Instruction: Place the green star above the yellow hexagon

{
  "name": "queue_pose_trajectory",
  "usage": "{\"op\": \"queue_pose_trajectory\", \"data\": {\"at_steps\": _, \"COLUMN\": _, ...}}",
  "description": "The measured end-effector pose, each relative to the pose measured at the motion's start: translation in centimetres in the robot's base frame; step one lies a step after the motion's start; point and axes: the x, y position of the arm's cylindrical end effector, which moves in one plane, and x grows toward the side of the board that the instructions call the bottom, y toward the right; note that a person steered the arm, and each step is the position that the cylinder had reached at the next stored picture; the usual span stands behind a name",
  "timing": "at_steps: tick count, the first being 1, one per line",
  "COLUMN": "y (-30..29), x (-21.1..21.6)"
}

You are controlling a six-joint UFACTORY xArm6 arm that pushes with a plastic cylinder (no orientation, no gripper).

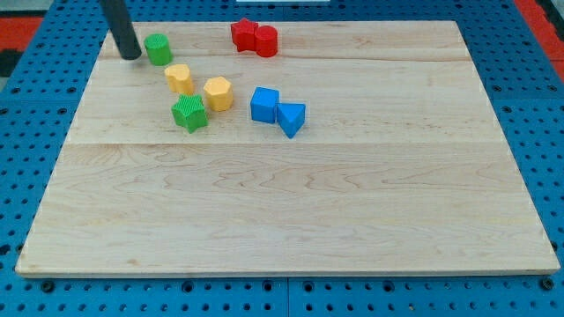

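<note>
A straight dark rod is being shown entering from the view's top left and leaning slightly, its upper part cut off by the frame edge. My tip is resting on the wooden board near its top left corner, just beside the left side of a green cylinder; whether the two are touching cannot be told. No fingers are being carried by the rod, so nothing is being gripped or held by it.

The green star is lying well below my tip, towards the view's bottom, in the upper left part of the board. The yellow hexagon is sitting just to the star's upper right, with the two blocks close together or touching at their edges. A second yellow block, which is heart-shaped, is placed just above the star and to the left of the hexagon.

Further to the view's right, a blue cube and a blue triangular block are pressed side by side. At the board's top edge, two red blocks are set against each other: a red star-like block and a red cylinder.

The board is being supported on a blue perforated surface. No writing, brand or label can be read anywhere.
</note>
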Motion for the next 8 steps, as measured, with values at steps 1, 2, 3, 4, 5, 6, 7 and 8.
{"op": "queue_pose_trajectory", "data": {"at_steps": 1, "y": 4.5, "x": -0.6}}
{"op": "queue_pose_trajectory", "data": {"at_steps": 2, "y": 9.3, "x": -0.6}}
{"op": "queue_pose_trajectory", "data": {"at_steps": 3, "y": 11.9, "x": -0.4}}
{"op": "queue_pose_trajectory", "data": {"at_steps": 4, "y": 8.9, "x": 1.7}}
{"op": "queue_pose_trajectory", "data": {"at_steps": 5, "y": 1.6, "x": 2.4}}
{"op": "queue_pose_trajectory", "data": {"at_steps": 6, "y": -2.4, "x": 5.8}}
{"op": "queue_pose_trajectory", "data": {"at_steps": 7, "y": -2.0, "x": 11.9}}
{"op": "queue_pose_trajectory", "data": {"at_steps": 8, "y": 1.6, "x": 17.4}}
